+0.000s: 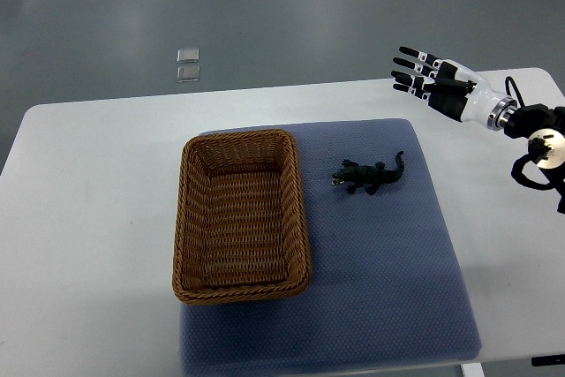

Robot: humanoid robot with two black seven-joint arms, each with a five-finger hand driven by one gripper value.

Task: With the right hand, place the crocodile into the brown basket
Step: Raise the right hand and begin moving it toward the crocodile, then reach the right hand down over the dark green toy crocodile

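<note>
My right hand (430, 79) hangs in the air at about two o'clock in the view, above the far right part of the white table (88, 218), with my arm coming in from the right edge. Its fingers (410, 64) are stretched out and spread apart, pointing toward nine o'clock, and they hold nothing

The toy crocodile (369, 177) lies on the blue mat (397, 280), just past the middle of the view toward three o'clock. It is dark green, flat on its belly, its snout toward nine o'clock and its tail curling up toward one o'clock. From my hand it sits at about seven o'clock, well apart and untouched

The brown wicker basket (190, 218) rests on the left part of the same mat, at nine o'clock from the crocodile, near it but not touching, with a strip of mat between them. Its long side runs from twelve to six o'clock

Beyond the table's far edge, at eleven o'clock, two small clear square pieces (187, 65) lie on the grey floor (309, 15)
</note>
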